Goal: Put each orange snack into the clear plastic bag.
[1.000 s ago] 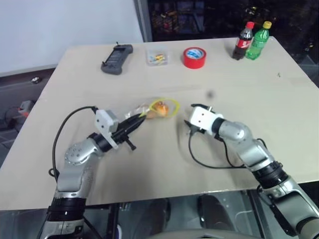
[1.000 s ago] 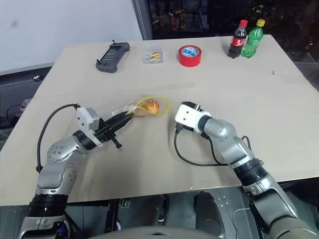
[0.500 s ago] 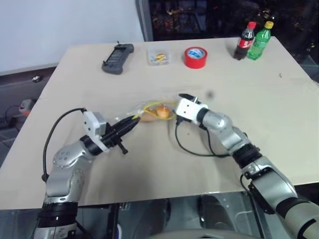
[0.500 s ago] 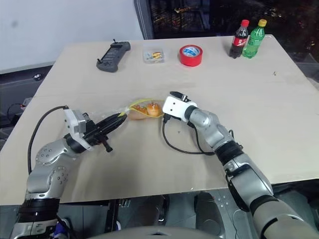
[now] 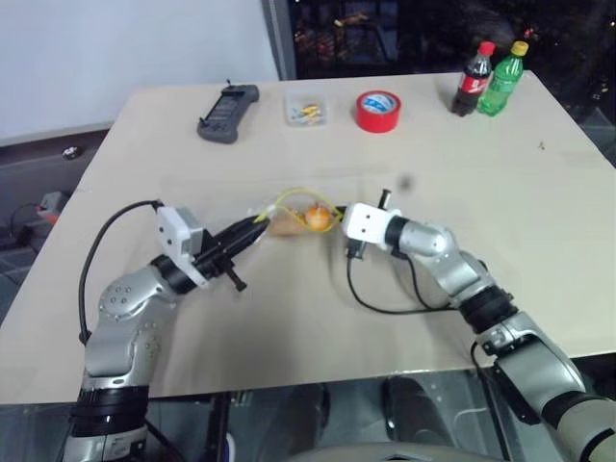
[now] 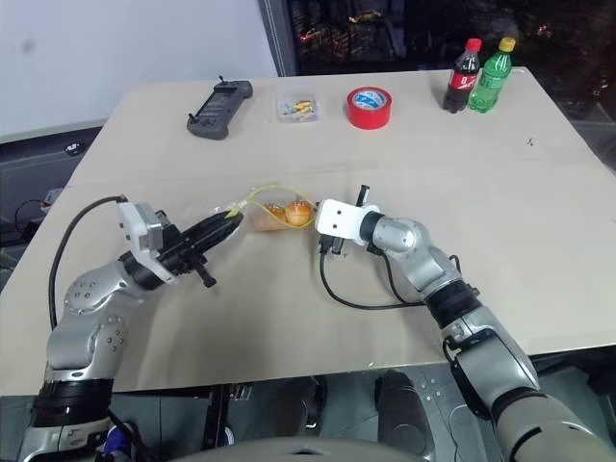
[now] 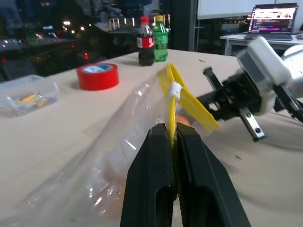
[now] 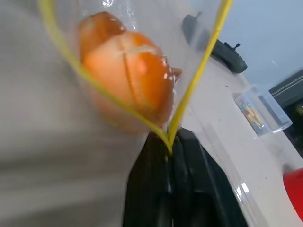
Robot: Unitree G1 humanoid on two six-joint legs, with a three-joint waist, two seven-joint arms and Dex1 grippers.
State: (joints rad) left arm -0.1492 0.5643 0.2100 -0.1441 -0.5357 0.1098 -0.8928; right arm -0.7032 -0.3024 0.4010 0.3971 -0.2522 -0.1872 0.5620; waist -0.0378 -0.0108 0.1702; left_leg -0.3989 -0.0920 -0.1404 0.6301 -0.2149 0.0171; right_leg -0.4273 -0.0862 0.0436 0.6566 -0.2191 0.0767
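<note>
The clear plastic bag [image 5: 286, 214] hangs stretched between my two grippers just above the table's middle, its yellow seal strip [image 7: 185, 100] looped open at the mouth. Two orange snacks [image 6: 297, 214] lie inside it, side by side; the right wrist view shows them close up [image 8: 127, 74] behind the yellow edge. My left gripper [image 5: 256, 229] is shut on the bag's yellow strip at the left end [image 7: 171, 135]. At the right end my right gripper [image 5: 339, 222] is shut on the corner of the strip [image 8: 169, 142].
At the table's far side lie a black controller [image 5: 227, 100], a small clear box of yellow bits [image 5: 306, 109], a red tape roll [image 5: 376, 111] and two bottles [image 5: 489, 65]. A black cable [image 5: 380, 300] loops on the table under my right wrist.
My right gripper came in from the right to the bag's mouth and closed on the yellow strip. The left gripper kept its hold on the bag.
</note>
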